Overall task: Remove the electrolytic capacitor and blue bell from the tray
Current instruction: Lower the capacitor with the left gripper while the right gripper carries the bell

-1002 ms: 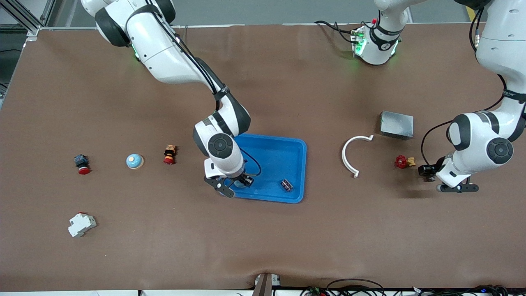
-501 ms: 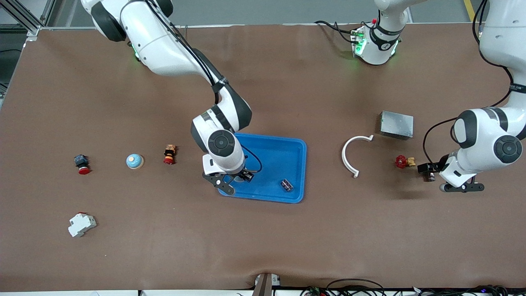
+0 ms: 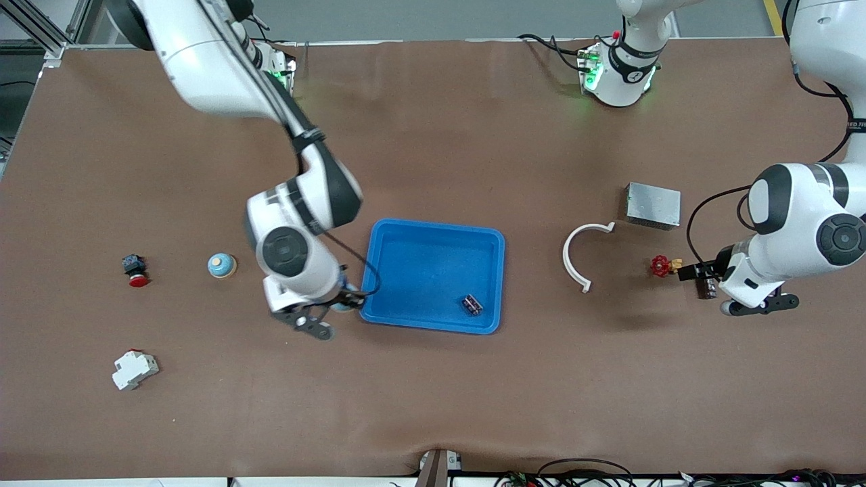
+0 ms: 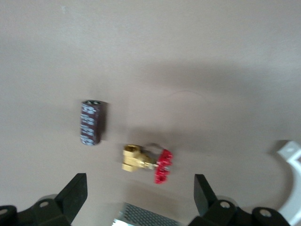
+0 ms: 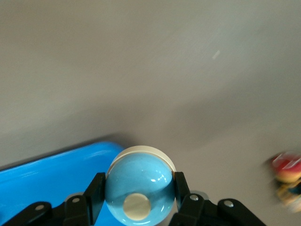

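My right gripper [image 3: 326,315] [image 5: 138,186] is shut on a glossy blue bell [image 5: 141,169] [image 3: 342,306] with a cream button. It hangs over the corner of the blue tray [image 3: 433,226] [image 5: 56,174] at the right arm's end. A dark capacitor [image 3: 472,304] lies in the tray, near its edge closest to the front camera. Another dark capacitor [image 3: 708,289] [image 4: 90,122] lies on the table beside a brass valve with a red handle [image 3: 662,266] [image 4: 146,163]. My left gripper [image 3: 758,304] [image 4: 140,197] hangs open well above the table by that capacitor, with nothing between its fingers.
A second blue bell [image 3: 221,265], a red push button [image 3: 135,270] and a white breaker [image 3: 134,368] lie toward the right arm's end. A white curved piece [image 3: 573,273] [image 4: 292,181] and a grey metal box [image 3: 653,205] lie near the valve.
The right arm carried the bell from inside the tray out over its corner, toward the right arm's end. The left gripper opened fully and rose well away from the capacitor.
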`<state>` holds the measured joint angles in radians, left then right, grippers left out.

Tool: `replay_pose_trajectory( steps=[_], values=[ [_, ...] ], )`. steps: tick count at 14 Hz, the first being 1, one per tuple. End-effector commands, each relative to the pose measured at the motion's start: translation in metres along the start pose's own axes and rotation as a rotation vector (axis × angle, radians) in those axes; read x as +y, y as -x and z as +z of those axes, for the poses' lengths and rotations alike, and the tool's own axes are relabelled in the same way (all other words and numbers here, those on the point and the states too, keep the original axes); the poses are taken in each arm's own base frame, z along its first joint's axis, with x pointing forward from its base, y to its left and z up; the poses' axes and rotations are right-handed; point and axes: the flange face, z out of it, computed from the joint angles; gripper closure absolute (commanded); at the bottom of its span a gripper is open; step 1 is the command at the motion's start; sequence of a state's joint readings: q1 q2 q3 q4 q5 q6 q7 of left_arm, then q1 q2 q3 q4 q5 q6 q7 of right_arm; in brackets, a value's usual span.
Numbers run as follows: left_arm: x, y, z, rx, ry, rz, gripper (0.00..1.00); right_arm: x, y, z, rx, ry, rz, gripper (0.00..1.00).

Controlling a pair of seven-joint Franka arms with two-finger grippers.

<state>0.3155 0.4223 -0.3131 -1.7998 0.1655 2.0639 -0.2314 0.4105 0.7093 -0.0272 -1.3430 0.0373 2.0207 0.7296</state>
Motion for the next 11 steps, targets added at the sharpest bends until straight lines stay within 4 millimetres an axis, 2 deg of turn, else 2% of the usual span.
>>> replay_pose_trajectory(
  steps=[1,3,6,8,11],
  values=[
    [0.029,0.000,-0.031,-0.010,0.027,-0.079,0.00,0.071,-0.033,-0.014,-0.027,-0.018,-0.116,1.00],
    [0.056,0.006,-0.038,-0.006,0.040,-0.120,0.00,0.113,-0.059,-0.009,-0.043,-0.035,-0.177,1.00],
    [0.094,0.013,-0.052,0.008,0.065,-0.179,0.00,0.185,-0.093,0.008,-0.069,-0.083,-0.259,1.00],
    [0.119,0.017,-0.062,0.017,0.084,-0.225,0.00,0.214,-0.101,0.018,-0.079,-0.097,-0.311,1.00],
    [0.154,0.023,-0.074,0.034,0.099,-0.286,0.00,0.244,-0.109,0.028,-0.077,-0.101,-0.366,1.00]
  ],
)
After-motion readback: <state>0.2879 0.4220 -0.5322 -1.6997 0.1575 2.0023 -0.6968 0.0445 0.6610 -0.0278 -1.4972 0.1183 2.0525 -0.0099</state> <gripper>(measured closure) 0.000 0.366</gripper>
